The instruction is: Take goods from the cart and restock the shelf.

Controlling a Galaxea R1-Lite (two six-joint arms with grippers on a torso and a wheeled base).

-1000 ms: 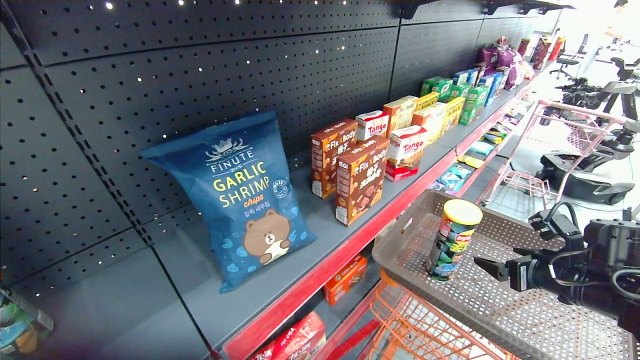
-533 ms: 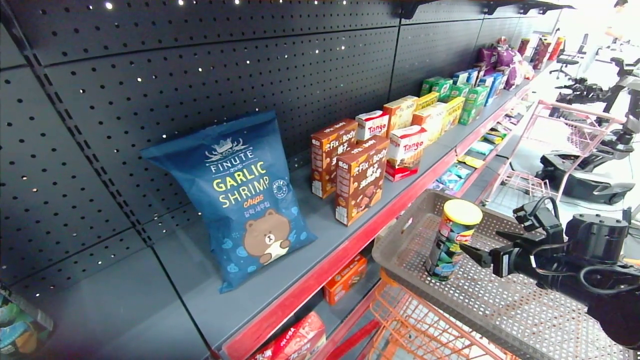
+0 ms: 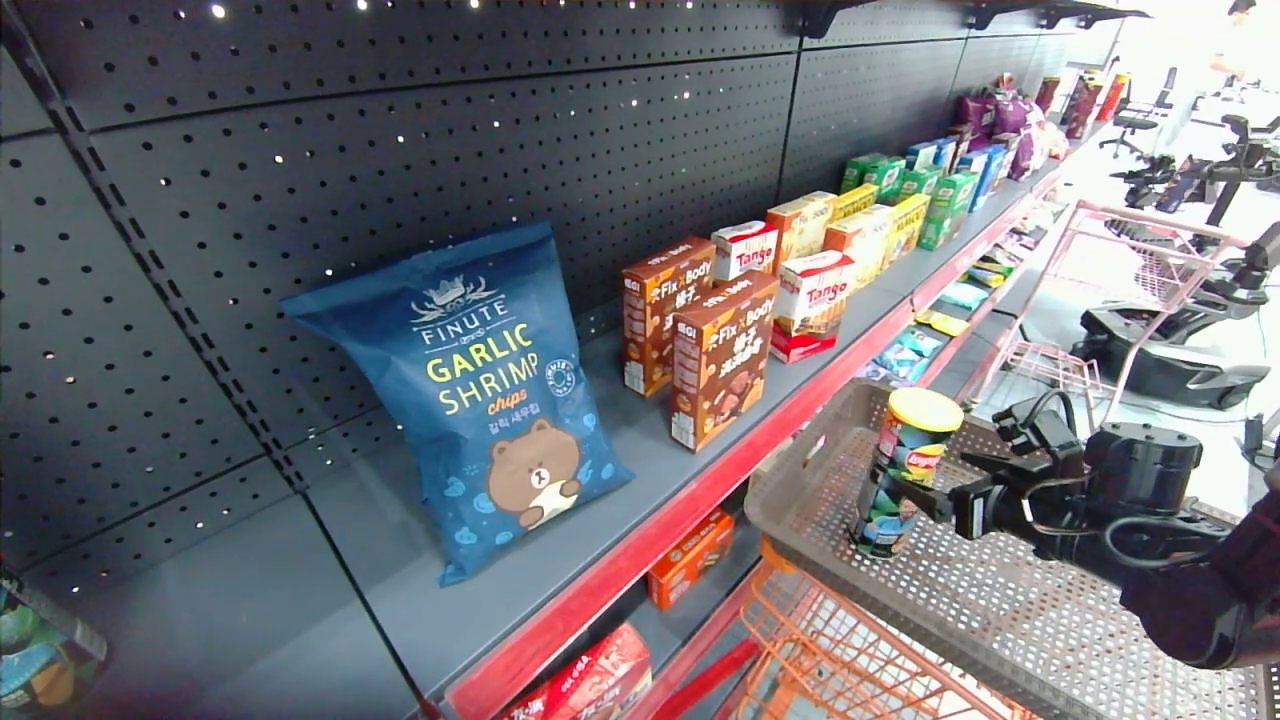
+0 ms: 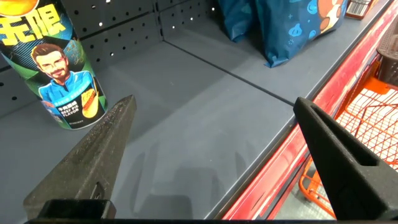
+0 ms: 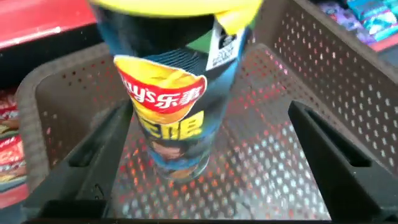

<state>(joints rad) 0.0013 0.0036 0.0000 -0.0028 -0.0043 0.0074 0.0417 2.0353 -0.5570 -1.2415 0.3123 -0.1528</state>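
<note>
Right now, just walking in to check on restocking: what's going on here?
The right gripper, open, straddles the yellow-lidded cylindrical chip can standing in the brown perforated plastic basket on the orange wire cart, not yet gripping it. The left gripper hangs open over the grey metal shelf, beside a similar can standing there.

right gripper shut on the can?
No, the right gripper is open, its fingers wide apart with the can between them.

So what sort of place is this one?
Likely a shop aisle, maybe a mock one: a long pegboard shelf stocked with snack boxes and a chip bag, plus a shopping cart alongside.
</note>
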